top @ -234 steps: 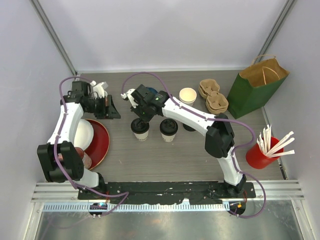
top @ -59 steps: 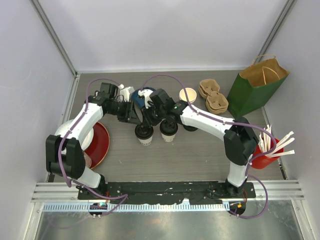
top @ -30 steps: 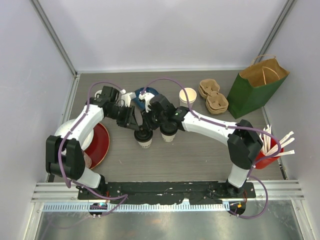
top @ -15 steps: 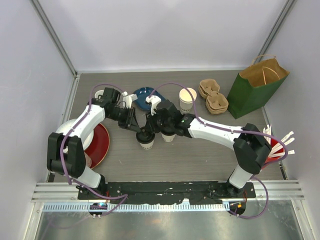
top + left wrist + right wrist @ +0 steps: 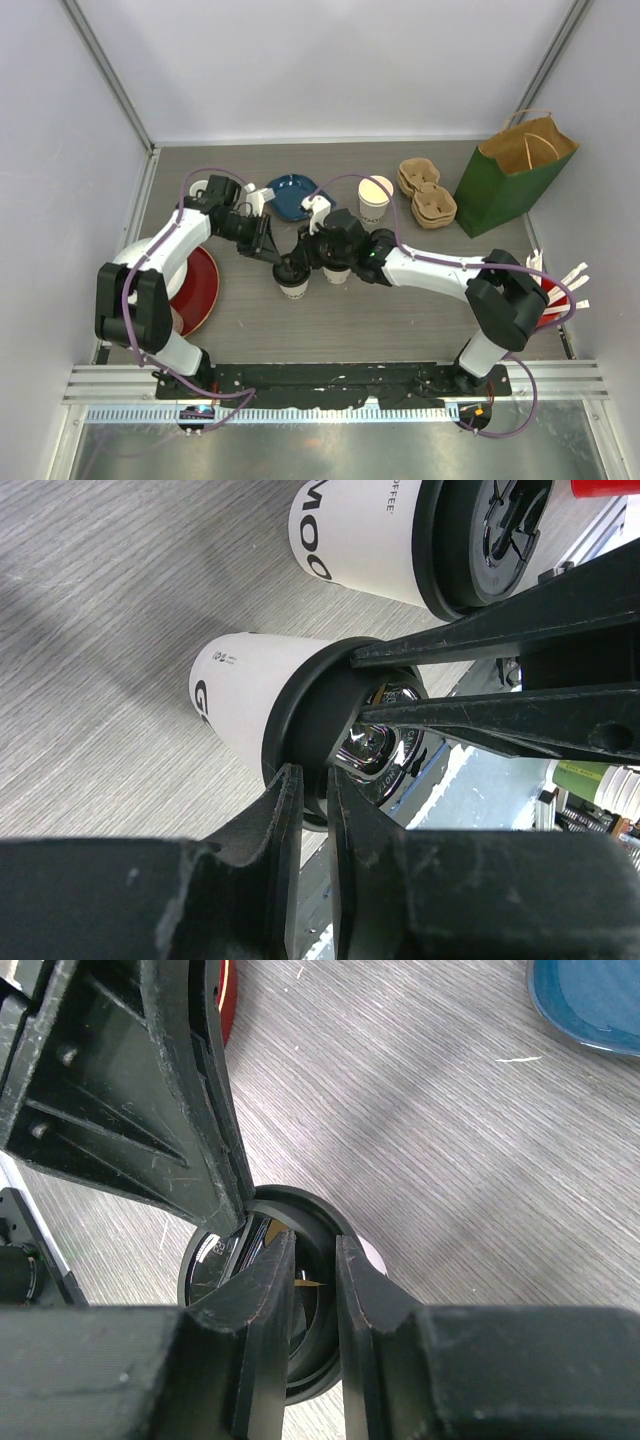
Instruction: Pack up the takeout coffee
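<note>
Packing stage: green bag (image 5: pixel 515 170) sits far right; action's on the left cup (image 5: pixel 292 288), mid-table beside the second cup (image 5: pixel 337 273). Seating its lid (image 5: pixel 300 720), I'd guess.
Next move: one gripper must release so the other can lift.
Left gripper (image 5: pixel 312 780): nearly together, nipping the lid rim.
Right gripper (image 5: pixel 315 1248): likewise, opposite rim.
</note>
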`<state>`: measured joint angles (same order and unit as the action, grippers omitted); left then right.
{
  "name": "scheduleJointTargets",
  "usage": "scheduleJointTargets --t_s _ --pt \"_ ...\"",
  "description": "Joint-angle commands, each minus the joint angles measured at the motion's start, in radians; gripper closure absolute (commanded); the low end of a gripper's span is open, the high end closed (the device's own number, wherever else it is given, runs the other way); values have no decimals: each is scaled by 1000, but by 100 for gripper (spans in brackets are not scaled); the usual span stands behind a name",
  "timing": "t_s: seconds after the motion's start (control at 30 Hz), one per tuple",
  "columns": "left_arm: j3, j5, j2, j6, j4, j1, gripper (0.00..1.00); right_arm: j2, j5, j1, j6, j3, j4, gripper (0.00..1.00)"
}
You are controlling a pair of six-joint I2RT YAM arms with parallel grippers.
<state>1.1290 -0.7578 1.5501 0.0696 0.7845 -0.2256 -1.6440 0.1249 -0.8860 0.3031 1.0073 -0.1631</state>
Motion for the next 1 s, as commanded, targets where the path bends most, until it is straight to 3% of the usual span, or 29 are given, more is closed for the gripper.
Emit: scheduleJointTargets --t_s 0.0,0.77,0.97 --pt "-38 84 67 -34 -11 -17 82 -88 22 -19 14 -102 166 99" --pt "-80 66 136 -65 -37 29 83 -71 4 -16 39 -187 82 99" --pt "-3 -38 21 -63 -19 29 75 -33 -8 -21 30 -179 83 99"
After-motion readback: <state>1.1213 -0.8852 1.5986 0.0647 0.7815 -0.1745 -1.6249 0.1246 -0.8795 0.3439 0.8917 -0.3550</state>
